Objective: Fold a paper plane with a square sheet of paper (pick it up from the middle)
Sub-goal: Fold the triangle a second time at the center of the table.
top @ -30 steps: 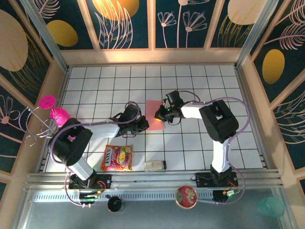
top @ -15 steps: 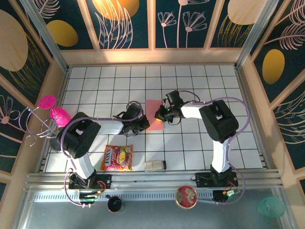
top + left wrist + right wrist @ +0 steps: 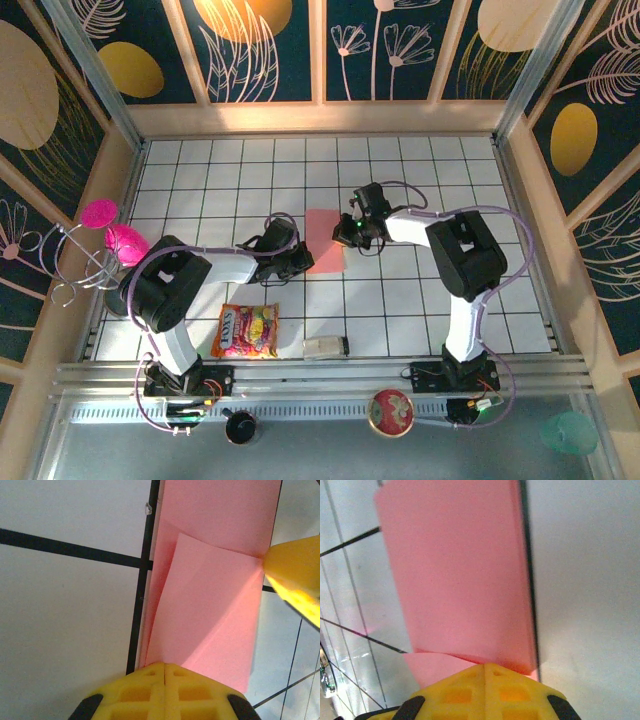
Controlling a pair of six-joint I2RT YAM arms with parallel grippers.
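Note:
The salmon-pink sheet of paper (image 3: pixel 324 241) lies folded into a narrow rectangle on the white tiled table. In the left wrist view the paper (image 3: pixel 210 580) shows a slanted flap lying over a lower layer. My left gripper (image 3: pixel 303 261) is shut, its yellow tips (image 3: pixel 165 667) resting on the paper's near left corner. My right gripper (image 3: pixel 347 231) is shut too, its tips (image 3: pixel 485 666) pressing on the paper (image 3: pixel 455 570) at its right edge. Its yellow fingertip (image 3: pixel 295 580) shows at the right of the left wrist view. Neither gripper has paper between its fingers.
An orange-yellow snack packet (image 3: pixel 246 331) lies near the front left, with a small white and black object (image 3: pixel 325 347) beside it. Magenta round pieces with wire loops (image 3: pixel 110 235) stand at the left wall. A red round lid (image 3: pixel 390 412) sits on the front rail.
The right gripper has slid along the paper's right edge towards the far side. The left gripper has come down onto the near left corner, and its elbow has swung in.

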